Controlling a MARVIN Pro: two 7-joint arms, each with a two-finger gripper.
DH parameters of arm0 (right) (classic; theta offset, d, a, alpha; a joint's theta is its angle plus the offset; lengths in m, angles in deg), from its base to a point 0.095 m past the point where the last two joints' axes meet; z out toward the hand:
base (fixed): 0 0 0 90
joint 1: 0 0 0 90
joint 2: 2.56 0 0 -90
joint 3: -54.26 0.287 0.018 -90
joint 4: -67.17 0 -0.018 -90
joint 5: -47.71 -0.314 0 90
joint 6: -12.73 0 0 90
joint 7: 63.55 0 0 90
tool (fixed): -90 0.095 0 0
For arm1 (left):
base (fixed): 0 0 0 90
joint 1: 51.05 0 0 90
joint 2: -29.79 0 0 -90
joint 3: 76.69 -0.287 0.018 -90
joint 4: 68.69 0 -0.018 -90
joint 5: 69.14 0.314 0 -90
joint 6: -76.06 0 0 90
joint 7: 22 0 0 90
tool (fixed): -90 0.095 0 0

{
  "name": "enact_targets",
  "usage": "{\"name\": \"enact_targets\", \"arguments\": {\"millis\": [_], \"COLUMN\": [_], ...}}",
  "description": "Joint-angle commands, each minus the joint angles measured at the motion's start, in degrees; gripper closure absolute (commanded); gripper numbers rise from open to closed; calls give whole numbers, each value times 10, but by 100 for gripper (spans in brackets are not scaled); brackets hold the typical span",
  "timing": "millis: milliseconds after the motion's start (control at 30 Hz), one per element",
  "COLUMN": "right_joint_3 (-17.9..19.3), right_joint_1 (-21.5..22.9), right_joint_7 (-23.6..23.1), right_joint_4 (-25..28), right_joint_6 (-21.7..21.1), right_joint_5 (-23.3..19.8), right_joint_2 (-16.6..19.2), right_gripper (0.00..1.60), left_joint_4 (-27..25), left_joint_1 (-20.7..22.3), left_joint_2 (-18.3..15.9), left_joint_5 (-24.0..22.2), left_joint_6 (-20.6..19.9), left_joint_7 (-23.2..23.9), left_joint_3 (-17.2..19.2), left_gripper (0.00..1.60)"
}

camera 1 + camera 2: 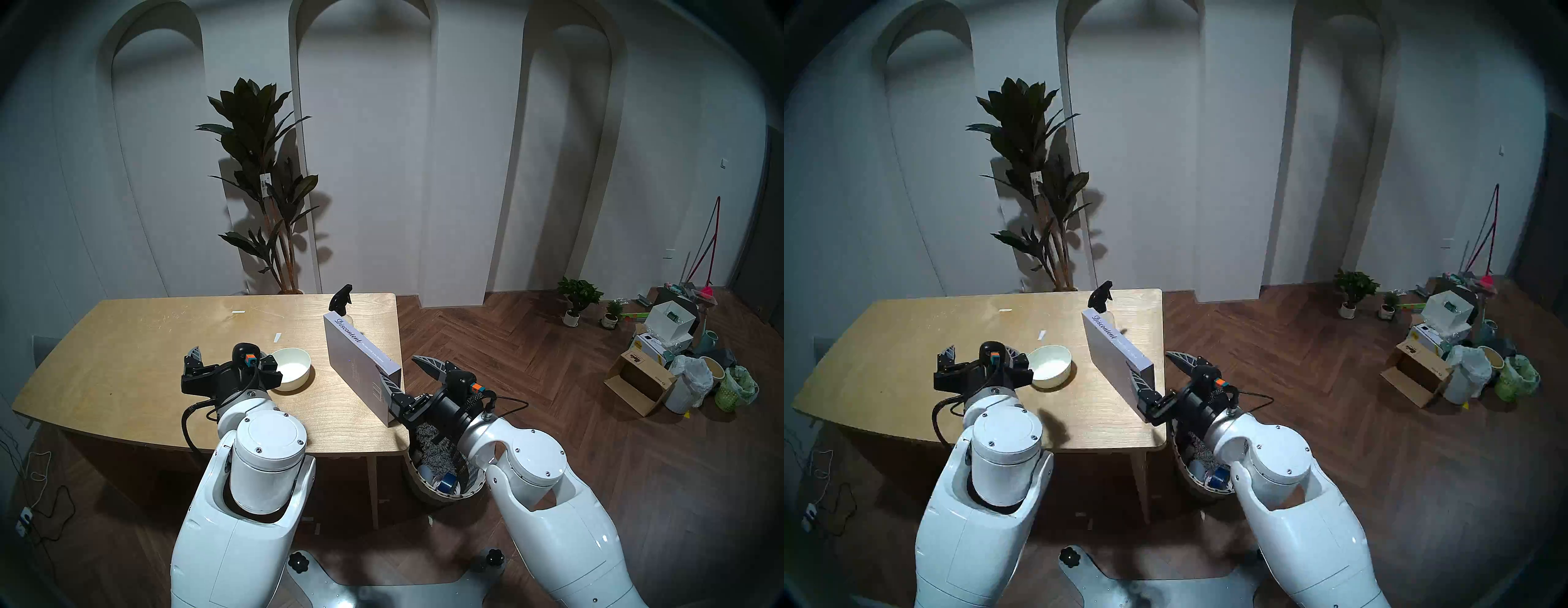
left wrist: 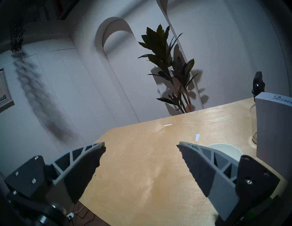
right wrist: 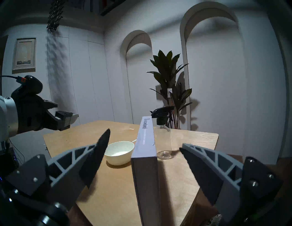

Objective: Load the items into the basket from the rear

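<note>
From the right wrist, both spread tools [image 3: 144, 144] straddle the box [image 3: 146, 157], bottle [image 3: 164, 138] unhidden; head view blocks it.

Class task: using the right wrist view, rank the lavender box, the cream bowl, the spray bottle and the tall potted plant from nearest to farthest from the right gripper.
From the open right gripper:
1. Lavender box, standing on edge between the fingers.
2. Cream bowl, left of the box.
3. Spray bottle, right of the box; close to the bowl's range.
4. Potted plant, beyond the table.
</note>
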Motion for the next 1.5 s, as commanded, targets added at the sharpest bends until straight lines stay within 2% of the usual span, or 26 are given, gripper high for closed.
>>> {"name": "enact_targets", "arguments": {"millis": [0,100,300,400,900,933,967,1033,1100,1133,1200,1233,1467], "right_joint_3": [-10,-14,-34,-38,-52,-53,-53,-54,-55,-56,-58,-58,-49], "right_joint_1": [47,58,77,85,130,132,132,132,130,129,126,126,110], "right_joint_7": [-4,-5,0,4,52,52,52,56,57,57,55,50,32], "right_joint_4": [-45,-66,-106,-117,-205,-207,-207,-207,-207,-207,-204,-201,-154], "right_joint_6": [54,39,77,77,128,112,112,107,106,107,105,97,80], "right_joint_5": [6,-6,4,7,45,41,41,45,46,46,45,40,19], "right_joint_2": [-24,-33,-55,-60,-87,-87,-87,-86,-85,-84,-82,-80,-64], "right_gripper": [0,0,0,0,0,16,16,26,87,96,134,160,160], "left_joint_4": [-15,-13,-8,-7,1,2,2,2,1,1,0,0,2], "left_joint_1": [2,3,9,10,20,22,22,25,27,27,28,28,30], "left_joint_2": [5,8,10,11,13,12,12,12,12,12,12,13,15], "left_joint_5": [-4,-4,-3,-3,-3,-3,-3,-2,-1,0,0,0,-1], "left_joint_6": [23,24,20,20,16,15,15,13,11,10,7,5,2], "left_joint_7": [-6,-10,-13,-15,-18,-18,-18,-18,-19,-20,-21,-22,-28], "left_joint_3": [4,2,-3,-4,-12,-13,-13,-14,-15,-15,-15,-16,-17], "left_gripper": [0,0,0,0,0,0,0,0,0,0,0,0,0]}}
